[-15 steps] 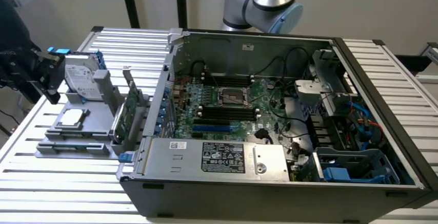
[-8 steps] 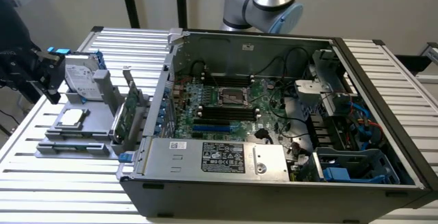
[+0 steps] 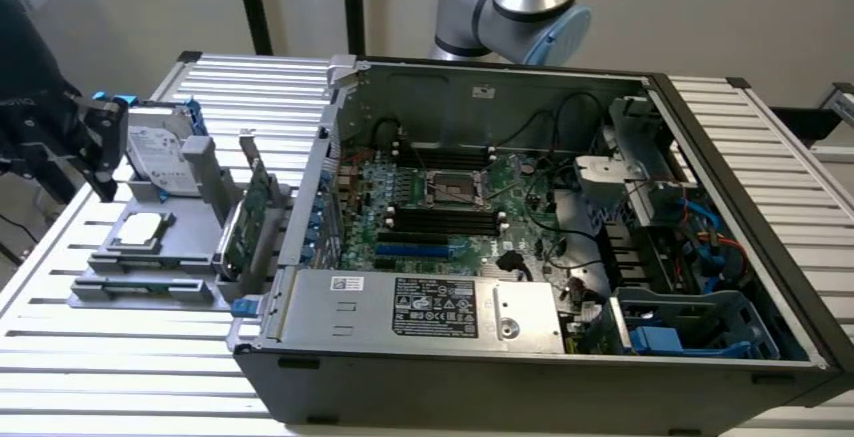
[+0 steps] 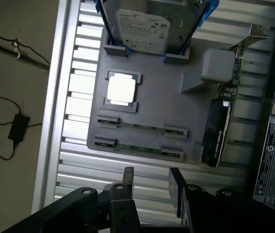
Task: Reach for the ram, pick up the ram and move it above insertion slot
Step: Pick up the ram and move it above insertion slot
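Observation:
Two ram sticks (image 4: 139,125) lie side by side in slots of a grey holder plate (image 4: 166,97); they are thin green strips, the second one (image 4: 138,147) nearer my fingers. In the exterior view the ram (image 3: 144,284) lies along the plate's front edge. My gripper (image 4: 152,182) hangs above the slatted table just off that edge, open, with nothing between its fingers (image 4: 127,177). In the exterior view, the gripper (image 3: 96,145) is a dark shape at the far left. The insertion slots (image 3: 441,221) are the black rows on the motherboard inside the open computer case.
The plate also holds a silver hard drive with blue rails (image 4: 144,26), a processor chip (image 4: 121,90) and an upright green card with a metal bracket (image 3: 251,219). The case wall (image 3: 310,207) rises between plate and motherboard. A cable and adapter (image 4: 17,127) lie on the floor.

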Controlling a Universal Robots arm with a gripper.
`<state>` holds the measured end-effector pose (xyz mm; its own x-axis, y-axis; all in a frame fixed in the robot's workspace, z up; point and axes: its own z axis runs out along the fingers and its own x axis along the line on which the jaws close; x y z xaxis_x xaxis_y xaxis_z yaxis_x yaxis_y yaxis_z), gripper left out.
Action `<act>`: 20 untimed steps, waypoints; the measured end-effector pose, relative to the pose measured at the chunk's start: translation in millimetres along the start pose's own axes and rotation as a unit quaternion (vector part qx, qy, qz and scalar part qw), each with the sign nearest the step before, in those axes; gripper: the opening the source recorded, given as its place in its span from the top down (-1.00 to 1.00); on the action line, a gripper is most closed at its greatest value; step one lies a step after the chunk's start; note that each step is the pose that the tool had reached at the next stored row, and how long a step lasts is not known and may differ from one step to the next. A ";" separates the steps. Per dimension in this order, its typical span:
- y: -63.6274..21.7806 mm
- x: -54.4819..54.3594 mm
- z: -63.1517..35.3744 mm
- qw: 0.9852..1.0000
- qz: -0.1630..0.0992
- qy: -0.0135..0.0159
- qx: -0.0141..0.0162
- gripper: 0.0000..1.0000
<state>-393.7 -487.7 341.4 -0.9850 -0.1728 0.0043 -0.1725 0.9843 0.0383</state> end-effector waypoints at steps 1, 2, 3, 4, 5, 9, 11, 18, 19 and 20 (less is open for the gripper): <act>0.0 0.0 -0.1 1.000 -0.009 0.000 0.000 0.15; 0.0 0.0 0.0 1.000 -0.018 0.001 0.000 0.15; 0.0 0.0 0.0 1.000 -0.027 0.001 0.000 0.15; 0.0 0.0 0.0 0.999 -0.036 0.001 0.000 0.15; 0.0 0.0 0.0 0.999 -0.045 0.002 0.000 0.15; 0.0 0.0 0.0 0.997 -0.081 0.003 0.000 0.15; 0.0 0.0 0.0 0.995 -0.100 0.004 0.000 0.15; 0.0 0.0 -0.1 0.987 -0.163 0.006 0.001 0.15; 0.0 0.0 0.0 0.985 -0.172 0.006 0.001 0.15; 0.0 0.0 0.0 0.984 -0.181 0.006 0.001 0.15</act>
<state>-393.7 -487.7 341.4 -0.8592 -0.5116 0.0034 -0.5112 0.8586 0.0379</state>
